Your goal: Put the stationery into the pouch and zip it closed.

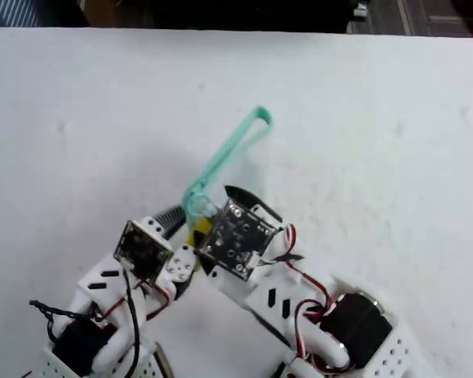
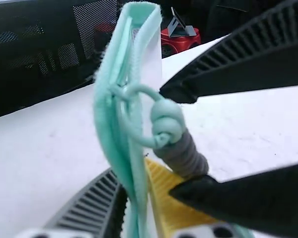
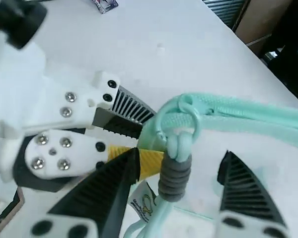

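The mint-green pouch stands on its edge on the white bench and runs slantwise away from the two arms. What it holds cannot be told; its sides lie close together along the length on show.

The left hand pinches the pouch's near end. In the left wrist view the fabric passes between its ribbed grey finger and its yellow pad.

The right hand is spread, one black finger on either side of the zip pull. The pull is a mint cord looped through the slider, knotted, with a grey sleeve below the knot. The sleeve hangs in the gap between the fingers, nearer one of them than the other.

From above, the high view gives the pouch's whole line and both arms meeting at its near end. The wrist views give the close detail: the cord's knot, the slider next to the left hand's grip, and a small printed tag below the yellow pad.
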